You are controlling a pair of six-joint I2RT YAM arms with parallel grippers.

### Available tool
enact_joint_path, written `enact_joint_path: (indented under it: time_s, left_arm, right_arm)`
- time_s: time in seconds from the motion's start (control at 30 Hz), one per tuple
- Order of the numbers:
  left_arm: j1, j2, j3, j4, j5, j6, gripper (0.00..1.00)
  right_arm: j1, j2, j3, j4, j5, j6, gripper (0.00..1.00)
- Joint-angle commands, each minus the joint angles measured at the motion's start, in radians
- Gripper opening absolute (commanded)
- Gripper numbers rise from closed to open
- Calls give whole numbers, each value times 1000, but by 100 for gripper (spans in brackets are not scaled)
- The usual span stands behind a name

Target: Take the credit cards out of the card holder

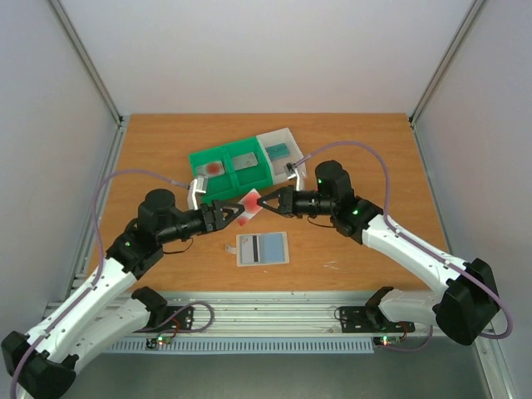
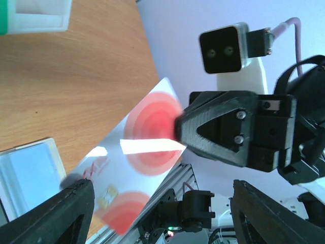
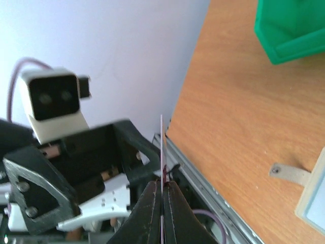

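Right gripper (image 3: 162,187) fingers pinch tight on the edge of a glossy white credit card (image 2: 152,127) bearing 2 red circles, held in the air between both arms. The left gripper (image 1: 238,213) is spread wide around it. Below them, the beige card holder (image 1: 285,248) lies flat on the table (image 1: 374,166).

Aloft, tilted: red-circle card (image 1: 248,205); card holder (image 1: 263,249) flat
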Motion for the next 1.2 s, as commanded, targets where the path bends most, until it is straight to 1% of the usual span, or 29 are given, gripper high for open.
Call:
enact_joint_path:
  time_s: [0.0,0.13,0.27,0.33,0.47,0.53,0.67,0.73,0.8,0.83,0.87,0.93,1.03,1.1,1.17]
  left_arm:
    - [2,-34,-49,119,-70,-128,74]
    - [3,-42,-78,144,-99,-168,74]
    - [2,-10,-106,243,-74,-218,73]
    - [2,7,-120,300,-67,-249,69]
    - [2,24,-145,373,-86,-292,54]
    - [2,33,-151,395,-98,-305,52]
    - [2,63,-153,417,-97,-317,51]
    - [3,71,-161,442,-94,-326,45]
    - [2,72,-166,449,-104,-332,34]
    - [3,70,-167,447,-110,-333,26]
    - [3,69,-168,445,-117,-333,14]
    - [3,62,-174,444,-127,-331,2]
    - [5,50,-173,421,-145,-315,0]
    - [6,48,-168,405,-155,-300,0]
    - [9,49,-161,386,-160,-280,0]
  right_arm:
    - [-1,-8,-25,152,127,173,1]
    - [-1,-19,-25,127,189,187,1]
    - [-2,-25,-30,139,213,205,1]
    - [-2,-29,-34,150,215,217,1]
    - [-2,-33,-53,196,216,254,1]
    - [-1,-33,-65,220,213,273,1]
    - [-1,-27,-75,246,208,296,1]
    - [-1,-24,-75,248,207,298,1]
    - [-2,-23,-81,253,206,299,1]
    - [-2,-23,-87,260,205,301,1]
    - [-2,-24,-94,266,204,305,1]
    - [-1,-22,-104,273,196,305,1]
    - [-2,-24,-122,279,184,304,3]
    - [-2,-32,-135,283,178,296,8]
    - [-1,-48,-139,249,185,273,15]
